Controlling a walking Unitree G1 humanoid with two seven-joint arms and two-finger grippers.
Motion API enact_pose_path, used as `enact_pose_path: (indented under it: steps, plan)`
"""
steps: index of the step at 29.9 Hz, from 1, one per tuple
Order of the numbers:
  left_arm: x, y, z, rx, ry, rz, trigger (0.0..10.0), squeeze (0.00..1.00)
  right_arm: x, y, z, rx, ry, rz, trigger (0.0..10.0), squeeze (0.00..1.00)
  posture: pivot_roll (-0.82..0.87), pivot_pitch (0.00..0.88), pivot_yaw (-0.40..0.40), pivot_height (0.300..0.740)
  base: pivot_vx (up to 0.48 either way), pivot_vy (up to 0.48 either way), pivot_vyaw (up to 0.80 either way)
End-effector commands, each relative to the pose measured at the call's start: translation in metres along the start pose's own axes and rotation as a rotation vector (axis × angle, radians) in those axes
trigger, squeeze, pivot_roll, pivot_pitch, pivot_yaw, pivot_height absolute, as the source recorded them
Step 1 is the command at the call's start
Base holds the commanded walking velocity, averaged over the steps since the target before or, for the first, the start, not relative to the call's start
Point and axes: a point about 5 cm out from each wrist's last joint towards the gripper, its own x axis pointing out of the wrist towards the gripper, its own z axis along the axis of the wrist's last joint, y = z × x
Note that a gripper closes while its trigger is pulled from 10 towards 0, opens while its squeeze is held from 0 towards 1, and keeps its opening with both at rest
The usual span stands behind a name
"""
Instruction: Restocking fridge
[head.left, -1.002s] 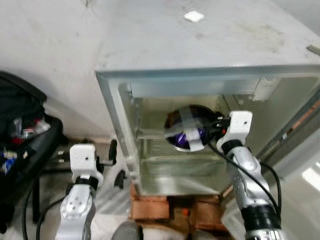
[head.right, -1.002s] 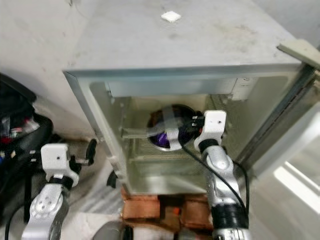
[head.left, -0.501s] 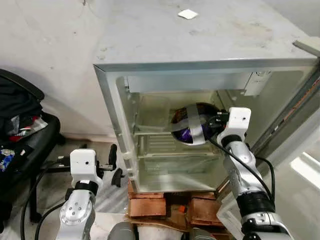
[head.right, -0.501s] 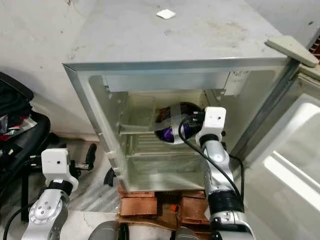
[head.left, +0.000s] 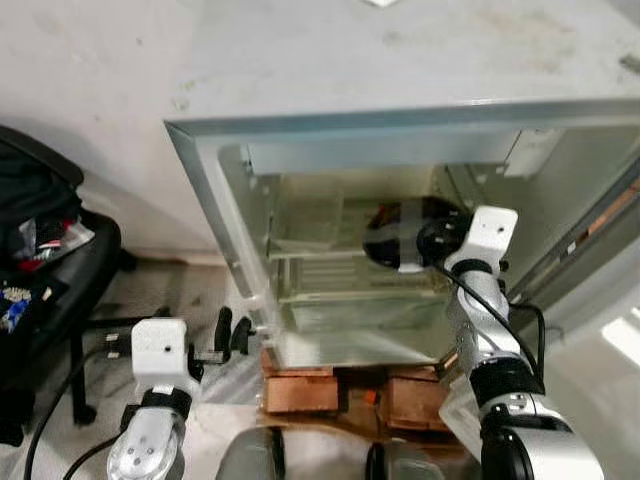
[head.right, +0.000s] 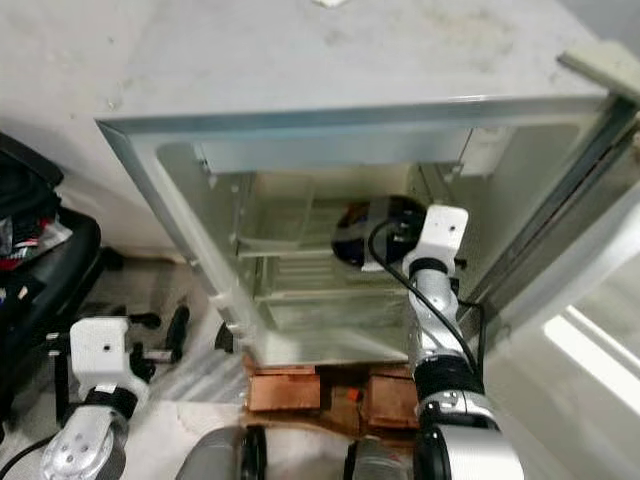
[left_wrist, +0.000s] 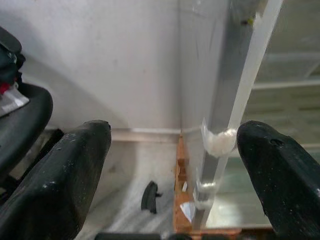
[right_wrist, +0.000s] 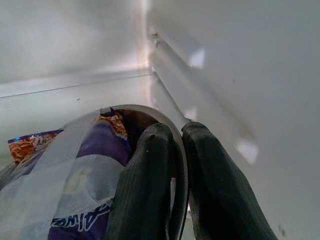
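I am looking at one fridge (head.left: 300, 60) with its door open. I am seeing one bowl (head.left: 405, 232) with tape on it inside. I am counting two grippers, my left gripper (head.left: 232, 332) and my right gripper (right_wrist: 172, 190). Two red bricks (head.left: 300, 392) are sitting under the fridge. One black chair (head.left: 50, 290) is standing nearby.

Both eye views look down steeply from the head onto the open fridge (head.left: 400, 120), w/ its top panel in the upper half of the frame and the cavity at centre; the right eye sits slightly offset, so the fridge appears further left there. Left wrist view is well above the floor, facing the fridge's front edge (left_wrist: 240, 100) from outside. Right wrist view is inside the cavity, v. close to the bowl (right_wrist: 75, 165), looking toward the back corner. Eye views and right wrist share the bowl and shelf.
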Motion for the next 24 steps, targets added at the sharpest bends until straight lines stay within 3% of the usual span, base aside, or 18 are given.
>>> enact_pose_path:
  steps: [1,12,22,23,24]
  plan:
    - [-0.005,0.000,0.000,0.011,0.011,-0.013,10.0,0.00,0.003,0.002,0.006,0.012,-0.027,-0.015,10.0,0.00,0.20,0.234,0.058,0.740,0.000,0.000,0.00]
    - [-0.031,0.000,0.003,-0.005,0.034,0.081,10.0,0.00,0.013,0.019,0.004,0.047,0.031,-0.063,10.0,0.00,0.32,0.262,-0.006,0.740,0.000,0.000,0.00]
    - [-0.038,0.000,0.006,0.005,0.058,0.073,10.0,0.00,0.033,0.038,0.040,0.234,0.023,-0.107,10.0,0.00,0.36,0.291,-0.008,0.740,0.000,0.000,0.00]
    - [-0.038,0.000,0.006,0.006,0.057,0.075,10.0,0.00,0.035,0.039,0.044,0.239,0.018,-0.121,10.0,0.07,0.36,0.293,-0.012,0.740,0.000,0.000,0.00]
    - [-0.038,0.000,0.006,0.006,0.057,0.076,10.0,0.00,0.036,0.040,0.046,0.248,0.014,-0.122,10.0,0.87,0.36,0.294,-0.012,0.740,0.000,0.000,0.00]
